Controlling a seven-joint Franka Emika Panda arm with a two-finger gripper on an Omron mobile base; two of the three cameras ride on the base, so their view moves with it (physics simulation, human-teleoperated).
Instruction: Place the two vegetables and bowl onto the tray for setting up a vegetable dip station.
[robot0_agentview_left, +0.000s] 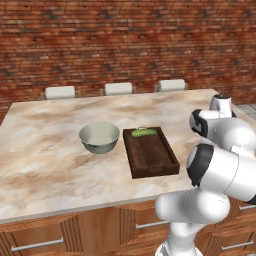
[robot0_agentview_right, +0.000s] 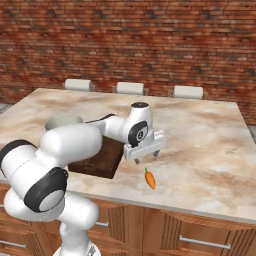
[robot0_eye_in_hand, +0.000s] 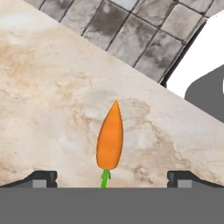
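Observation:
The dark green cucumber (robot0_agentview_left: 144, 133) lies at the far end of the dark brown wooden tray (robot0_agentview_left: 150, 156). Left of the tray stands the pale grey-green bowl (robot0_agentview_left: 99, 137) on the marble counter. The small orange carrot (robot0_agentview_right: 149, 179) lies on the counter right of the tray, near the front edge. My gripper (robot0_agentview_right: 147, 158) hangs open a little above and behind the carrot, nothing between its fingers. In the hand view the carrot (robot0_eye_in_hand: 110, 139) lies between the two spread fingertips (robot0_eye_in_hand: 43, 177), green stem toward me.
The marble counter (robot0_agentview_left: 50, 165) has wooden drawers below its front edge. Three white stools (robot0_agentview_left: 118, 88) stand along the far side before a brick wall. Grey floor tiles (robot0_eye_in_hand: 131, 30) show past the counter edge in the hand view.

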